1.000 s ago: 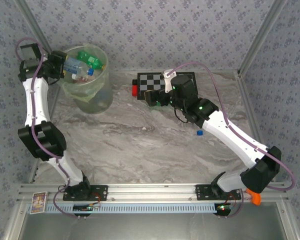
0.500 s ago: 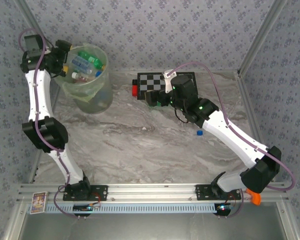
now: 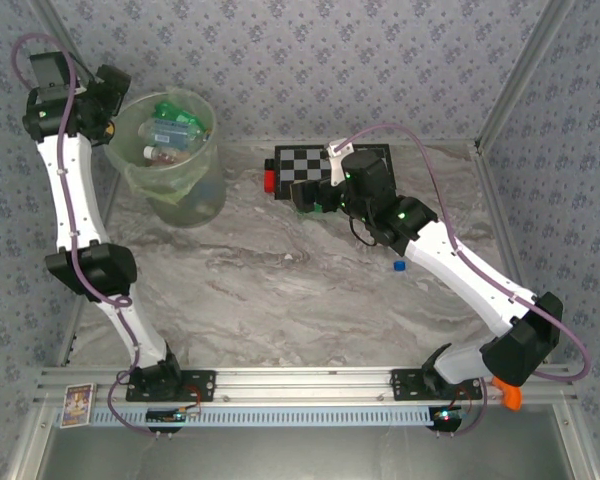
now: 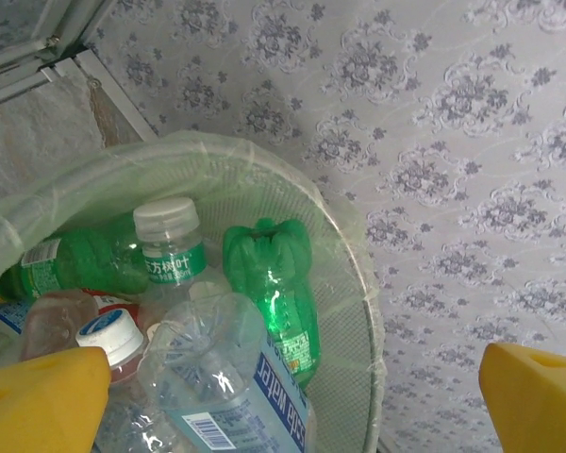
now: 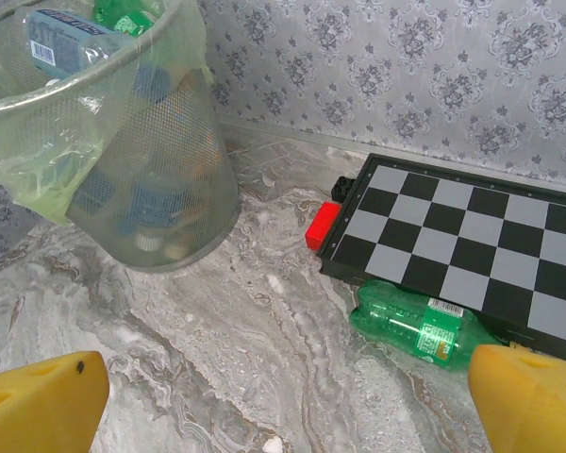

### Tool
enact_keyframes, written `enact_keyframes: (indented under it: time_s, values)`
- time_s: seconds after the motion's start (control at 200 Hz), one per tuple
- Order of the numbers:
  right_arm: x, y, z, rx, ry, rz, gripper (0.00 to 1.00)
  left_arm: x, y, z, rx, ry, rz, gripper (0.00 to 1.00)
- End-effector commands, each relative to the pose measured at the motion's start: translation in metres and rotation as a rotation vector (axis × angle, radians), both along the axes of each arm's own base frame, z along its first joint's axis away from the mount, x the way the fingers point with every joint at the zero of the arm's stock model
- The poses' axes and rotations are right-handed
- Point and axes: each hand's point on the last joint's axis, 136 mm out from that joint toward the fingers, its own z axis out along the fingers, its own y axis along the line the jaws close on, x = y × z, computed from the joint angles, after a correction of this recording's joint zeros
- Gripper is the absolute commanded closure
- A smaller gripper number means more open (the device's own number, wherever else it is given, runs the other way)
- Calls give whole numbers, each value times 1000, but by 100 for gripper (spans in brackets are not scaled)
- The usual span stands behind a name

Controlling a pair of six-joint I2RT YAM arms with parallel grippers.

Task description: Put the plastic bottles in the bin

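The bin (image 3: 170, 175) is a pale-green lined bucket at the back left, holding several plastic bottles. Inside it lie a green bottle (image 4: 274, 283), a clear blue-labelled bottle (image 4: 217, 368) and a white-capped clear bottle (image 4: 170, 250). My left gripper (image 3: 108, 95) hovers just outside the bin's far-left rim (image 4: 349, 245). It is open (image 4: 291, 401) with nothing between its yellow fingertips. One green bottle (image 5: 420, 326) lies on the table against the checkerboard's near edge. My right gripper (image 3: 305, 195) hangs over it, open (image 5: 285, 401) and empty.
The black-and-white checkerboard (image 3: 315, 160) lies at the back centre with a red block (image 5: 323, 226) at its left edge. A small blue cap (image 3: 399, 267) sits on the marble table beside the right arm. Patterned walls and metal posts close in the back and sides.
The left gripper let the clear blue-labelled bottle drop into the bin, then drew back up and left off the rim. The right arm has not moved.
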Motion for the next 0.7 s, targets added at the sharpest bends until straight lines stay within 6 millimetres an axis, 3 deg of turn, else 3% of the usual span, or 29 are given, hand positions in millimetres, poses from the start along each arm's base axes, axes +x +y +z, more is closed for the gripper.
enact_keyframes:
  time_s: [0.0,0.115,0.3,0.515,0.54,0.695]
  values:
    - [3,-5,11,3,-20,-31,0,-2,-23,18,16,-49,-89,0]
    - [4,-16,-4,-17,29,-74,0,-2,-48,24,40,-68,-163,0]
    - [12,-61,-33,-35,116,-234,0,-9,-98,31,105,-90,-300,0]
    - [3,-129,-86,-39,292,-450,1,-25,-164,32,177,-115,-465,0]
    - [-2,-138,-103,-54,325,-471,2,-27,-171,32,180,-120,-482,0]
    - [-22,-170,-142,-60,406,-558,9,-39,-214,28,196,-164,-580,0]
